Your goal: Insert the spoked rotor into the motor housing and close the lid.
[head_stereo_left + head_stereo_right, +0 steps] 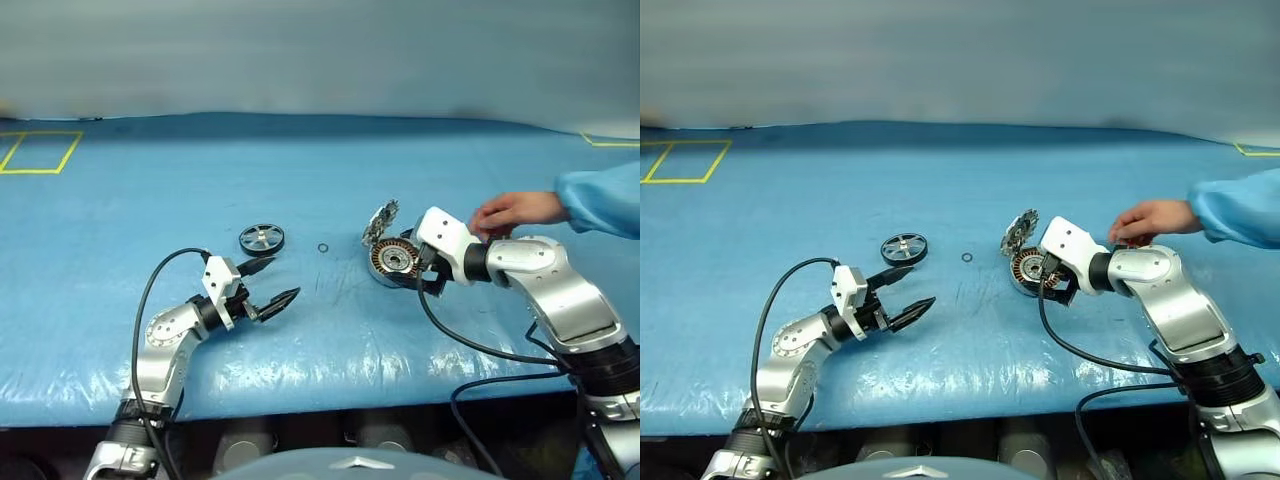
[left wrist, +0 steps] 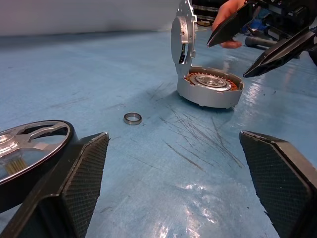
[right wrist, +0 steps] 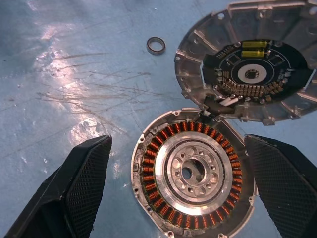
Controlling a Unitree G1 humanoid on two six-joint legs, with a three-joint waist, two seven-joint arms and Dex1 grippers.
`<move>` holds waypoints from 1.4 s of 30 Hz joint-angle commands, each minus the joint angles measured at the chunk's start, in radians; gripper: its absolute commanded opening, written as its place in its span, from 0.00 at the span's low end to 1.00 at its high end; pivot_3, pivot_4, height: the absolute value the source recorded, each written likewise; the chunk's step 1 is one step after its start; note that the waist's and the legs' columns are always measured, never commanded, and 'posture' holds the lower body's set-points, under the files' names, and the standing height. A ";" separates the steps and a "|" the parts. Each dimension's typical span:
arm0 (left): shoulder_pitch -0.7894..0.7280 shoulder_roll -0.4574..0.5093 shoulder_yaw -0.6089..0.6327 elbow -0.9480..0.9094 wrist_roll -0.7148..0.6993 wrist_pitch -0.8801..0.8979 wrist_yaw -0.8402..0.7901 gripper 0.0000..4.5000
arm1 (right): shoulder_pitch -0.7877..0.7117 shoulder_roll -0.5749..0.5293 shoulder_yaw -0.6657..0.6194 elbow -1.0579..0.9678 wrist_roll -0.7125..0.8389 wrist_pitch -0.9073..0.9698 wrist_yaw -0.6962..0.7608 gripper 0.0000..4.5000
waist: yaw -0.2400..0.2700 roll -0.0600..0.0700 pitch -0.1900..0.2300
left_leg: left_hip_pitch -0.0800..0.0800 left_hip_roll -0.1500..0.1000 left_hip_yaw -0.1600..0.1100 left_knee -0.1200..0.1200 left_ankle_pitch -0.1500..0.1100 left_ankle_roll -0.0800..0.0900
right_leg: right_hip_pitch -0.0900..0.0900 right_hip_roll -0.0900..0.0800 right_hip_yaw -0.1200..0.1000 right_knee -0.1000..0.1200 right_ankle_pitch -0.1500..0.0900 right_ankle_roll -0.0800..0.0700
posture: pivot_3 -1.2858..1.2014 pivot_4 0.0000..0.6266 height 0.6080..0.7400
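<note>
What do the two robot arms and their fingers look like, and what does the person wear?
Both arms have silver-grey metal links with black joints and a white block at the wrist. A black cable loops beside each arm. The left gripper and the right gripper each have two black, pointed fingers with a fine mesh texture on the inner face. The person's hand comes from a light blue sleeve.

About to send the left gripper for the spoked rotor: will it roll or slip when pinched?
Lying flat, the spoked rotor probably won't roll unless tipped on edge. Its smooth black rim may slip between the fingers. Metal spokes suggest stiff and fairly heavy.
</note>
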 commanded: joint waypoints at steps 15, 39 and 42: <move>0.022 -0.010 -0.015 -0.034 0.011 -0.017 0.000 1.00 | 0.046 0.004 -0.009 -0.015 -0.023 -0.019 -0.030 1.00 | 0.002 0.000 0.000 | 0.000 0.000 0.000 0.001 0.000 0.000 | 0.000 -0.001 0.000 0.000 0.000 0.001 | 0.52 0.24 1.00; 0.035 -0.018 -0.039 -0.033 0.017 -0.001 0.009 1.00 | -0.048 -0.002 0.174 0.144 -0.241 -0.114 0.019 1.00 | 0.001 0.000 0.000 | 0.000 0.000 0.000 0.002 0.000 0.000 | 0.000 -0.001 0.000 0.000 0.000 0.001 | 0.52 0.24 1.00; 0.041 -0.023 -0.043 -0.027 0.022 -0.007 0.011 1.00 | -0.066 -0.014 0.210 0.160 -0.277 -0.118 0.046 0.96 | 0.001 0.000 0.000 | 0.000 0.000 0.000 0.002 0.000 0.000 | 0.000 -0.001 0.000 0.000 0.001 0.001 | 0.52 0.24 1.00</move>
